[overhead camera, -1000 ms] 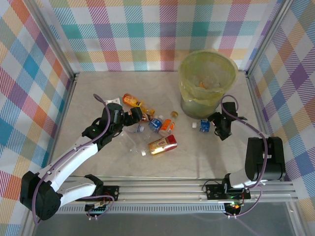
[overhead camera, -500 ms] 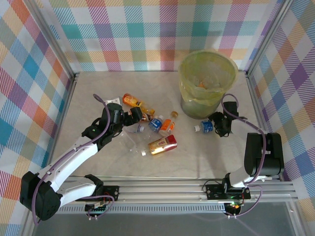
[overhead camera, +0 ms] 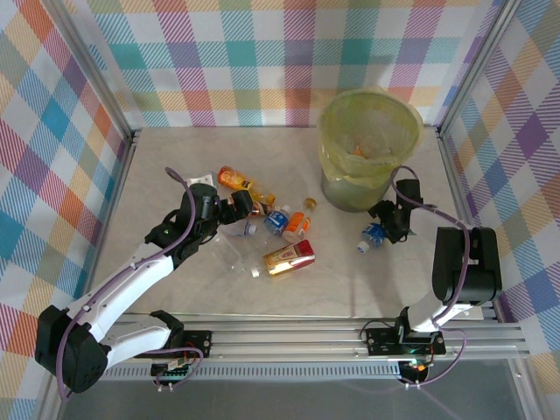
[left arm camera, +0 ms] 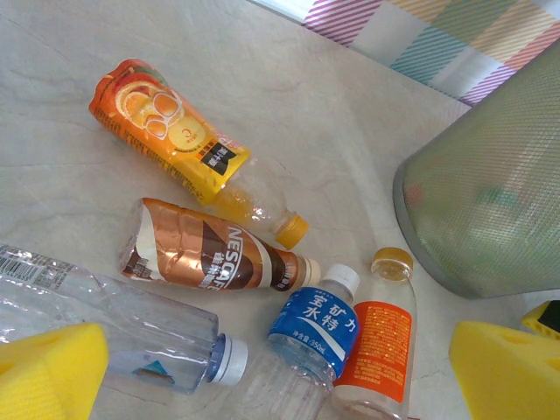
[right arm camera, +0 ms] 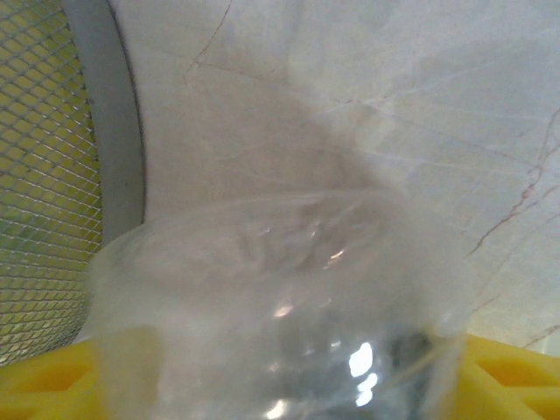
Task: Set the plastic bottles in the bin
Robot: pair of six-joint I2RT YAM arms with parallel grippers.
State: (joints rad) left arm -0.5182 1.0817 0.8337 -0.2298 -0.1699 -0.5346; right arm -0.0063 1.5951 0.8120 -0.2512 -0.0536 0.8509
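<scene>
The bin point(overhead camera: 367, 144) stands at the back right, a wastebasket lined with a yellow-green bag and holding several bottles. My right gripper point(overhead camera: 383, 227) hangs just in front of its base, closing on a small blue-labelled water bottle point(overhead camera: 372, 236) whose white cap points down and left. In the right wrist view the clear bottle point(right arm camera: 280, 306) sits between the yellow pads point(right arm camera: 512, 376). My left gripper point(overhead camera: 241, 210) is open above a cluster of bottles: orange juice point(left arm camera: 166, 136), brown Nescafe point(left arm camera: 210, 258), blue-labelled water point(left arm camera: 315, 328), an orange-labelled one point(left arm camera: 378, 350) and a large clear one point(left arm camera: 96, 315).
A gold and red bottle point(overhead camera: 289, 256) lies nearer the front, beside a crushed clear bottle point(overhead camera: 234, 252). The bin's mesh wall point(right arm camera: 44, 175) is close on the right gripper's left. Aluminium frame posts and checked walls close in the table point(overhead camera: 350, 289) on three sides.
The right gripper has come down a little by the bin's base, around the blue-labelled bottle, and the bottle's cap has swung down toward the near side. The left arm has stayed put.
</scene>
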